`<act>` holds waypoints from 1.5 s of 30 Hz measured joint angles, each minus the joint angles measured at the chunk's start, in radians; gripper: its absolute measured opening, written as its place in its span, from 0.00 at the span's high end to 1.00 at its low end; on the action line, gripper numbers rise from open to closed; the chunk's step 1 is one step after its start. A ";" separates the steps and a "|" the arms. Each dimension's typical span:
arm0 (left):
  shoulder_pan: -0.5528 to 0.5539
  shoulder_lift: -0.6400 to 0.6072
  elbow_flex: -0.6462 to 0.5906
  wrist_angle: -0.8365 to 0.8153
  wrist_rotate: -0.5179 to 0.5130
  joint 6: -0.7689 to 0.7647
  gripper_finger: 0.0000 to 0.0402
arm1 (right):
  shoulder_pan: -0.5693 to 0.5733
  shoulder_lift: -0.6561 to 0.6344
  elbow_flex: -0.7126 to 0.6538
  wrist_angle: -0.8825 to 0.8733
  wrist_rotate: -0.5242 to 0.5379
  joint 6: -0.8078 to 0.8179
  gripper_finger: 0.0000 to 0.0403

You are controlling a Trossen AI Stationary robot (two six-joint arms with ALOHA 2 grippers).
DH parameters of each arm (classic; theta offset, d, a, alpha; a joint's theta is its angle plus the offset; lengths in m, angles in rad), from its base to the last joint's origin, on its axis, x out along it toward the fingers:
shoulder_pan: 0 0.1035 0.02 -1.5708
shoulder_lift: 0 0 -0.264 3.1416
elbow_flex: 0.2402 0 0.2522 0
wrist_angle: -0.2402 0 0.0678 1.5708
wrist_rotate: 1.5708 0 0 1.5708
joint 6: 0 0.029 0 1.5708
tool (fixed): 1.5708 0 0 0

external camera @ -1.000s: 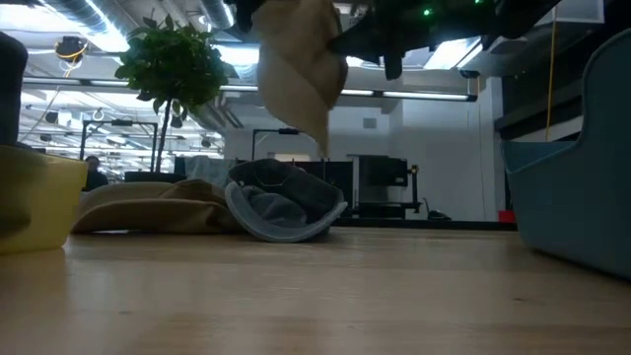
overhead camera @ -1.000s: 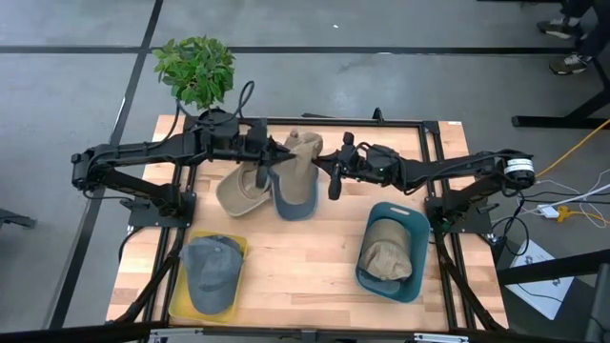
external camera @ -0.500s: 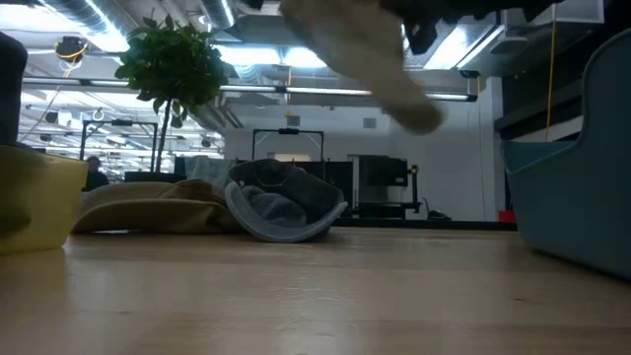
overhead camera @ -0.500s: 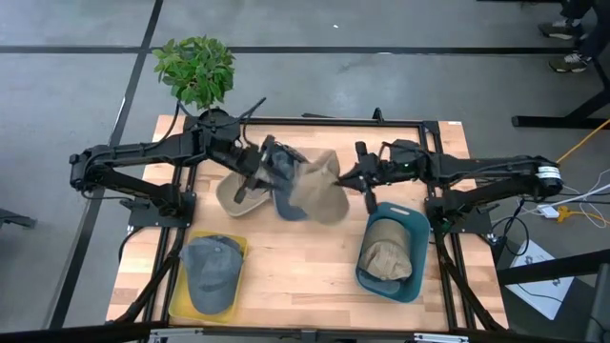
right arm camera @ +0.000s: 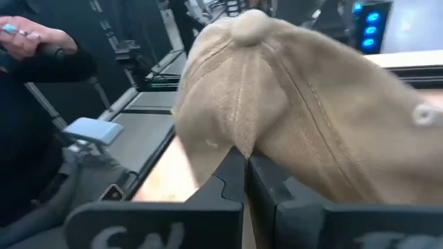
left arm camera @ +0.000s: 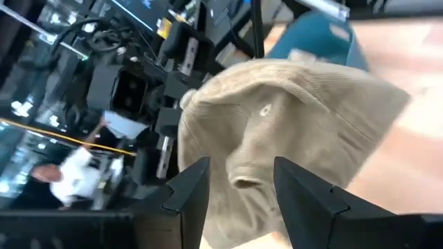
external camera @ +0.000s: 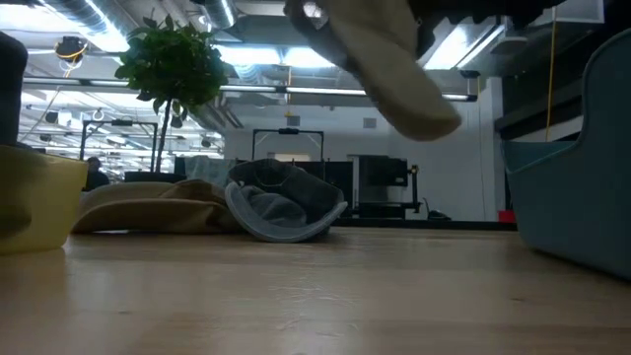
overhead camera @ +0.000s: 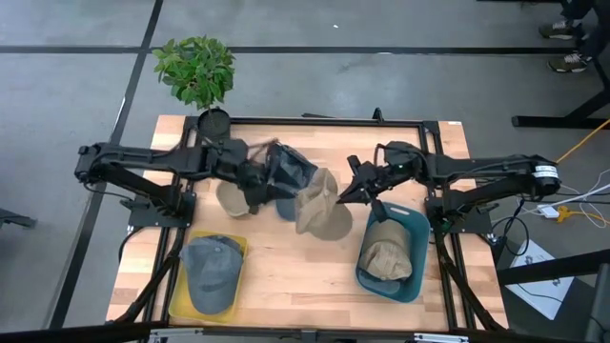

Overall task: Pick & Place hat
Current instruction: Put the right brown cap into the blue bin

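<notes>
A tan hat (overhead camera: 321,205) hangs in the air over the middle of the table, with my right gripper (overhead camera: 347,194) shut on it; the low view shows this tan hat (external camera: 394,69) well above the tabletop. My left gripper (left arm camera: 239,187) stands open just left of it, its fingers short of the cloth. On the table behind it lie another tan hat (overhead camera: 232,197) and a grey-blue hat (overhead camera: 284,209), both resting on the wood. My right gripper pinches a fold of the crown (right arm camera: 239,142) between its two shut fingers, just below the top button (right arm camera: 248,26). The fingers come from the table's right side, slanting down. The hat is lifted clear and hangs below and to the left of the fingers.
A teal bin (overhead camera: 416,229) at the near right holds a tan hat. A yellow bin (overhead camera: 238,250) at the near left holds a grey hat. A potted plant (overhead camera: 195,67) stands at the far left corner. A person's hand (right arm camera: 28,38) shows beyond the table.
My left gripper has opened, let go of the tan hat and moved a little toward the table's near edge. My right gripper has carried the hat toward the right and near edges, closer to the teal bin; the hat has swung round and now hangs from that gripper alone.
</notes>
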 joint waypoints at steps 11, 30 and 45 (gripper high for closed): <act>-0.086 0.137 0.000 0.181 -0.141 0.171 0.59 | 0.000 0.075 0.000 0.050 -0.032 0.054 0.99; -0.117 0.199 0.000 0.249 -0.104 0.565 0.55 | 0.000 0.086 0.000 0.053 -0.065 0.151 0.98; -0.172 0.276 0.000 0.397 -0.224 0.610 0.66 | 0.000 0.086 0.000 0.020 -0.054 0.181 0.98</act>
